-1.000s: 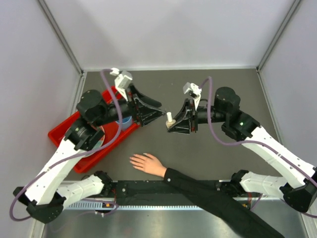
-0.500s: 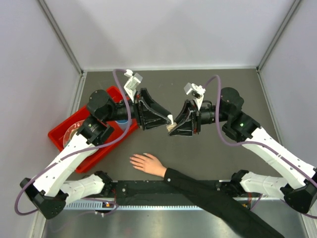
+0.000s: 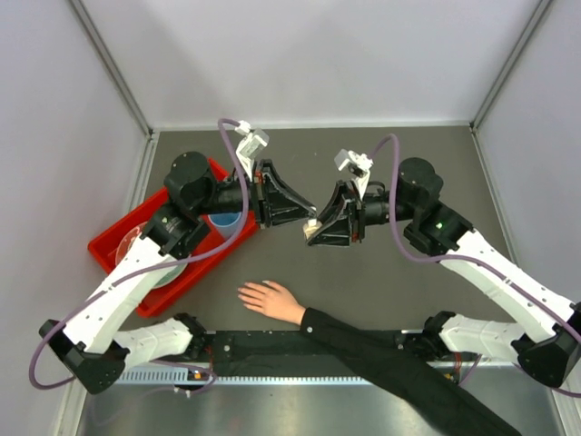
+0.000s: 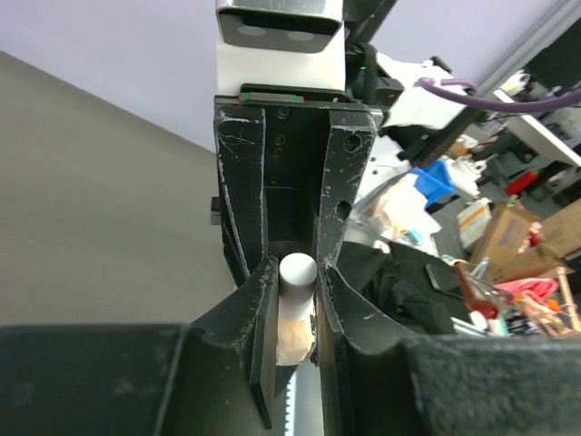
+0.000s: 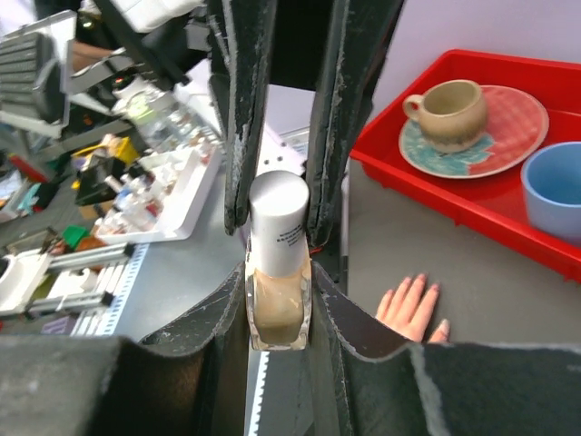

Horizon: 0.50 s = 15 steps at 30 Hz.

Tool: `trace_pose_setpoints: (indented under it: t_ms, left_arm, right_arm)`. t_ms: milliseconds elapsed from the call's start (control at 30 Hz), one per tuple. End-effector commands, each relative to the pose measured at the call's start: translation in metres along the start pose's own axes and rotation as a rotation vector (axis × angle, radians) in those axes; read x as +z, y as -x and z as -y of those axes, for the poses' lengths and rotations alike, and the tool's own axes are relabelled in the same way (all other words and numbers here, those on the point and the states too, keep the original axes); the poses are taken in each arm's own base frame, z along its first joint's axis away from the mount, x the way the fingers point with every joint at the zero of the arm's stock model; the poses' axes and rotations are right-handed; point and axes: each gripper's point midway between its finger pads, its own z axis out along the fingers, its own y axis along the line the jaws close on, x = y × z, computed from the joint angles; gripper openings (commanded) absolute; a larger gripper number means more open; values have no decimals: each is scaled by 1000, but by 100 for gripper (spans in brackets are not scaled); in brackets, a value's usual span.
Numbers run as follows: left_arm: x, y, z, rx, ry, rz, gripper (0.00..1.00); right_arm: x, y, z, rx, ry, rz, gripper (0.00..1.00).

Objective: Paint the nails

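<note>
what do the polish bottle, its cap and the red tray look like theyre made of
Bottle: most likely clear glass; the beige polish shows through its glossy walls.
Cap: white plastic by the look, smooth with a satin sheen and small print.
Tray: red plastic, probably moulded, with an even, glossy colour.

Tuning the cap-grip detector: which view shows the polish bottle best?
Right wrist: the polish bottle sits centre frame, white cap and tan body both clear. Left wrist shows mostly the cap end, body largely hidden. Top external shows just a tiny pale speck.
</note>
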Motion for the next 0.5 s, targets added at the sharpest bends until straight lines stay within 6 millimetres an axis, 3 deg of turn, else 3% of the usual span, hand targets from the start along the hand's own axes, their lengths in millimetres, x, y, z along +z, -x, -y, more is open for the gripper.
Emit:
trace_pose_setpoints:
  t_ms: [0,33,133,167,233,267,333,367,467]
  left_arm:
    - [-1,10,-6,58,78,-8,7]
    - [-4,9,-13,58,134,-20,0]
    - [-19,33,-49,69,411,78,0]
    - [-41,46,-85,56,673,172,0]
    - [-53,54,-95,63,848,259,0]
    - [-56,59,-99,90,924,304,0]
    - [-50,58,-104,135,1030,345,0]
    - [-45,58,-104,137,1034,351,0]
    - [-36,62,-112,146,1082,368,0]
  right_arm:
    - [-2,26,17,-95,-128,44,0]
    - [-5,28,21,-107,-167,54,0]
    - [-15,35,50,-118,-362,90,0]
    - [-19,39,65,-122,-473,119,0]
    - [-19,40,79,-150,-575,121,0]
    - [-23,46,97,-154,-690,139,0]
    - [-21,46,107,-157,-769,139,0]
    - [-26,47,122,-147,-849,149,0]
    - [-39,51,138,-140,-965,179,0]
